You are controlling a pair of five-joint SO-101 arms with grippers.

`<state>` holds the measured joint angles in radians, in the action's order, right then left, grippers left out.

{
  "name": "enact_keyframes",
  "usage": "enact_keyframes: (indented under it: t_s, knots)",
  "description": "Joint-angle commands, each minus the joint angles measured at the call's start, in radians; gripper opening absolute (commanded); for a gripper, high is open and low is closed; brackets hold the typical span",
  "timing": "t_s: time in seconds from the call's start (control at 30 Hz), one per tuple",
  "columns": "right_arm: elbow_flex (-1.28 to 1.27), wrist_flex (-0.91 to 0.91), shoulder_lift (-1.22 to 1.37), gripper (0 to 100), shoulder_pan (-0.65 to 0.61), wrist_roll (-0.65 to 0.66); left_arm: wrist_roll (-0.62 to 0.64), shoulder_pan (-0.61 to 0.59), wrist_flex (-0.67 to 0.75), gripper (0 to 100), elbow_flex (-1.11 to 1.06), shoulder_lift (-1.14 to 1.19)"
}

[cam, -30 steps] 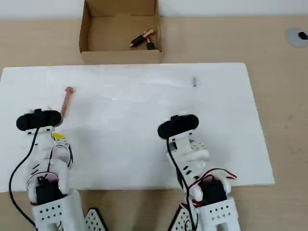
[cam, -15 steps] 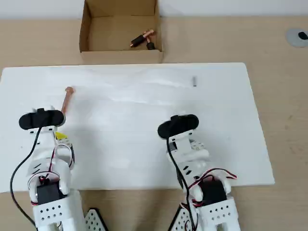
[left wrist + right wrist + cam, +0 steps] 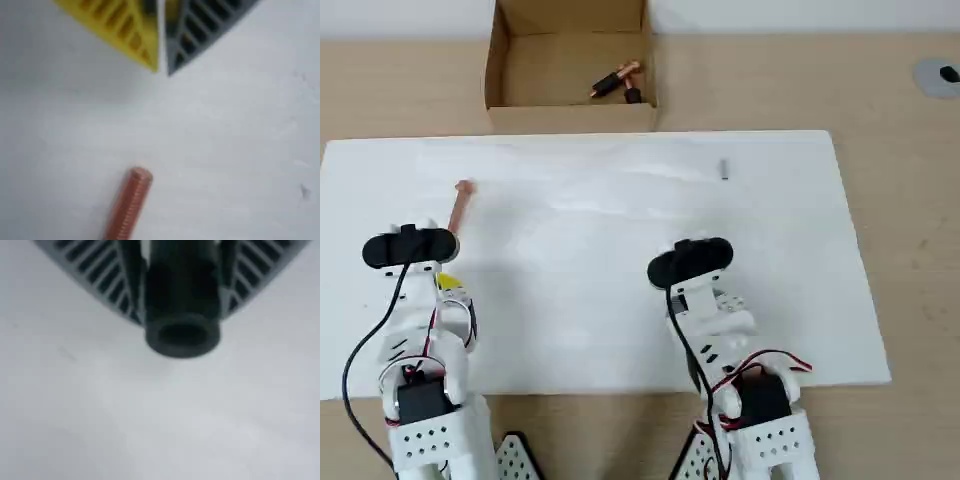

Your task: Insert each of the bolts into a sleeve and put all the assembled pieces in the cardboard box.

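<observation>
A copper bolt lies on the white mat at the left, head toward the box; its threaded end lies just ahead of my left gripper, whose yellow and grey jaws are shut with nothing between them. My right gripper is shut on a black sleeve, open end facing out, held over the mat near the middle. The cardboard box at the back holds assembled bolt-and-sleeve pieces.
A small dark mark or part lies on the mat at the back right. A grey disc sits on the wooden table at the far right. Cables hang along both arms.
The left arm has edged slightly to the right. The right arm has stayed put with the sleeve.
</observation>
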<state>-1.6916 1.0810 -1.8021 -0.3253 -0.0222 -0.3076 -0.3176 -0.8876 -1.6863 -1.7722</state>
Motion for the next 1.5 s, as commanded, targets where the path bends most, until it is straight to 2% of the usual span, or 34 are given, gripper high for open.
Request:
enact_keyframes:
  t_s: [0.0,0.17,0.27,0.37,0.47,0.53,0.67,0.8,0.97,1.2,1.47]
  knots:
    - [0.007,0.003,-0.117,1.0,-0.001,-0.005,0.008,0.017,0.031,1,0.074,-0.013]
    - [0.007,0.003,-0.117,1.0,-0.001,-0.005,0.014,0.086,-0.025,11,0.301,-0.005]
    - [0.007,0.003,-0.117,1.0,-0.001,-0.005,0.006,0.132,-0.069,11,0.394,0.021]
    - [0.007,0.003,-0.117,1.0,-0.001,-0.005,-0.037,0.141,-0.031,11,0.425,0.156]
    - [0.007,0.003,-0.117,1.0,-0.001,-0.005,-0.054,0.137,0.057,11,0.506,0.401]
    - [0.007,0.003,-0.117,1.0,-0.001,-0.005,-0.051,0.137,0.061,11,0.652,0.607]
    - [0.007,0.003,-0.117,1.0,-0.001,-0.005,-0.032,0.137,-0.055,11,1.003,1.059]
    - [0.007,0.003,-0.117,1.0,-0.001,-0.005,-0.103,0.13,-0.152,11,1.298,1.457]
    - [0.007,0.003,-0.117,1.0,-0.001,-0.005,-0.155,0.08,-0.269,11,1.573,1.725]
    - [0.007,0.003,-0.117,1.0,-0.001,-0.005,-0.198,0.026,-0.281,11,1.725,1.905]
    - [0.007,0.003,-0.117,1.0,-0.001,-0.005,-0.192,0.049,-0.259,11,1.735,2.028]
